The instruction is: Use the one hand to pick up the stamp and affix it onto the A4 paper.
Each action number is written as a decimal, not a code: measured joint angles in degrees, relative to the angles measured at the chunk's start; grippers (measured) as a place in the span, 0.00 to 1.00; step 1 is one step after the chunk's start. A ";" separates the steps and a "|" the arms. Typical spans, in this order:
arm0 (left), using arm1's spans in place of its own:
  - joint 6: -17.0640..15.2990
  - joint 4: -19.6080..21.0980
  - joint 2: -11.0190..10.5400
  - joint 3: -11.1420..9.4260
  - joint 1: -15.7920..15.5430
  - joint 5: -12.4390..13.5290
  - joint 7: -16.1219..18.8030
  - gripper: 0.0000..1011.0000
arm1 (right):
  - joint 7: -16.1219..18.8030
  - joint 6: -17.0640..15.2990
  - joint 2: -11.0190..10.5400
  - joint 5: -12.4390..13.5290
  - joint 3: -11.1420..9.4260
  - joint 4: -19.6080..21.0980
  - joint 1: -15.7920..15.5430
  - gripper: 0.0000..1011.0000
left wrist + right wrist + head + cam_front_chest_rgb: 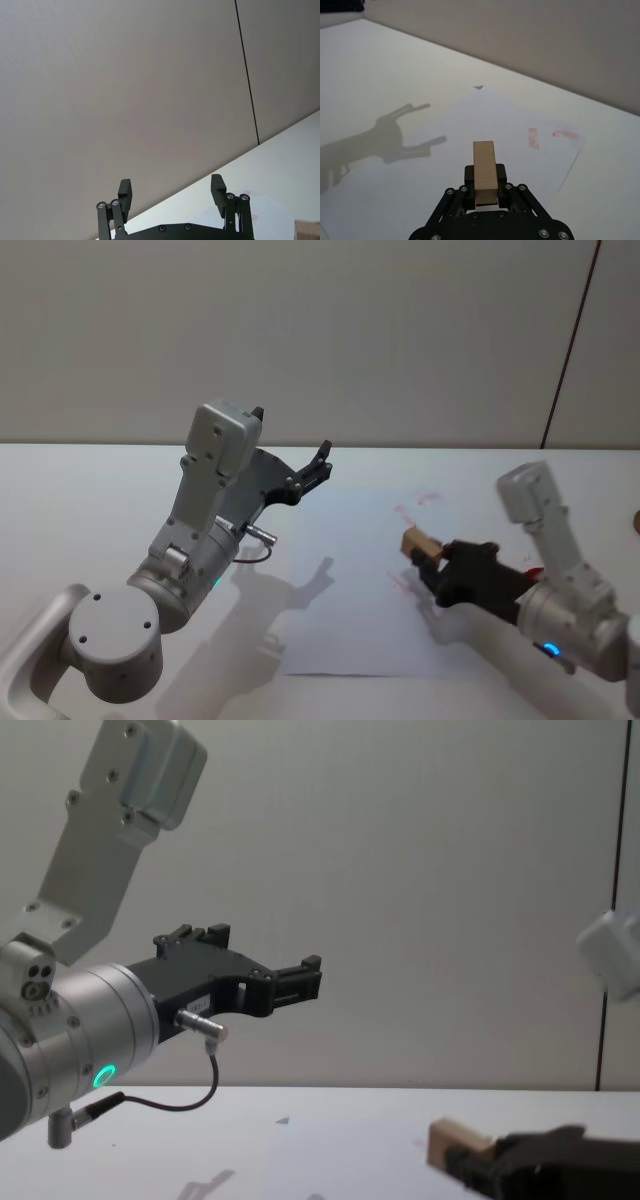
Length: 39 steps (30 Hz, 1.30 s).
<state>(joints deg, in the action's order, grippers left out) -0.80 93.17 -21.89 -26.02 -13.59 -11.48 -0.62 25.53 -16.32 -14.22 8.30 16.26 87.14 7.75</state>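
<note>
Right gripper point(485, 189): closed on the stamp, its fingers clamping the block's near end; it reaches in from the table's right side.
Stamp point(484, 164): a tan wooden block sticking forward out of the right gripper, over the right part of the paper and clear of the sheet.
Paper point(340, 580): flat on the middle of the table point(100, 500), with red marks point(534, 138) near its far right corner.
Left gripper point(171, 192): raised high over the paper's left edge, fingers spread wide, holding nothing.
</note>
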 joint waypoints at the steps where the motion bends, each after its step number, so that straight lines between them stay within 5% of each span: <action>1: 0.00 0.00 0.00 0.00 0.00 0.00 0.00 0.99 | 0.32 0.00 0.22 -0.43 0.22 -0.62 0.25 0.21; 13: 0.00 0.00 0.00 0.00 0.00 0.00 0.00 0.99 | 1.39 0.41 2.47 -4.09 2.59 -7.20 2.38 0.22; 39: 0.00 0.00 0.00 0.00 0.00 0.00 -0.01 0.99 | -2.70 -3.07 3.24 -5.77 3.45 -8.90 3.00 0.21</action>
<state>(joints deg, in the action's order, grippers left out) -0.80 93.17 -21.89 -26.02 -13.59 -11.48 -0.63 22.83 -19.39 -10.98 2.54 19.71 78.25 10.75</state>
